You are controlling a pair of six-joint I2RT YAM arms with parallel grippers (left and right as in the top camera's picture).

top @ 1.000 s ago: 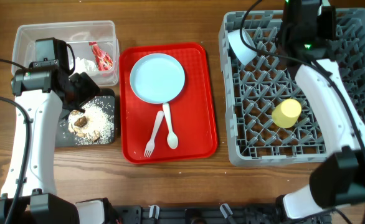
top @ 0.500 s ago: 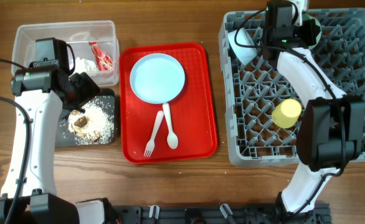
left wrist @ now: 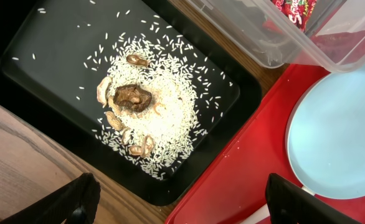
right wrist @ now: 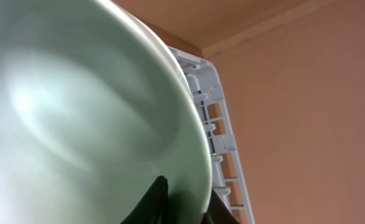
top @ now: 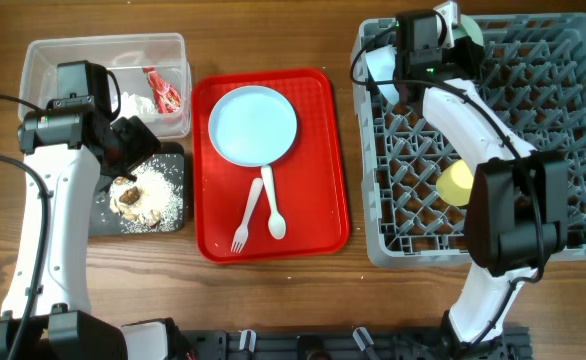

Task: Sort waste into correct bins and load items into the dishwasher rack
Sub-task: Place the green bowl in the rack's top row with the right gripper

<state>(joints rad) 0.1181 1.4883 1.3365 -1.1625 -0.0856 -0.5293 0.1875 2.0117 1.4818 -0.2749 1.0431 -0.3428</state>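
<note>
My right pincer point(right wrist: 181, 208) grasps the pale green bowl point(right wrist: 76, 106) by its rim at the dishwasher rack's point(top: 533, 150) far edge. My left pincer point(left wrist: 182, 208) hangs released above the black tray point(left wrist: 39, 37).

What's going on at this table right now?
Two robot arms are clearing up after a meal. The right claw grips a pale green bowl over the back of the grey rack, where a yellow cup and a light blue bowl sit. The left claw hangs open above the black tray of rice and food scraps. A wrapper and tissue lie in the clear tub. A plate, fork and spoon wait on the red tray.
</note>
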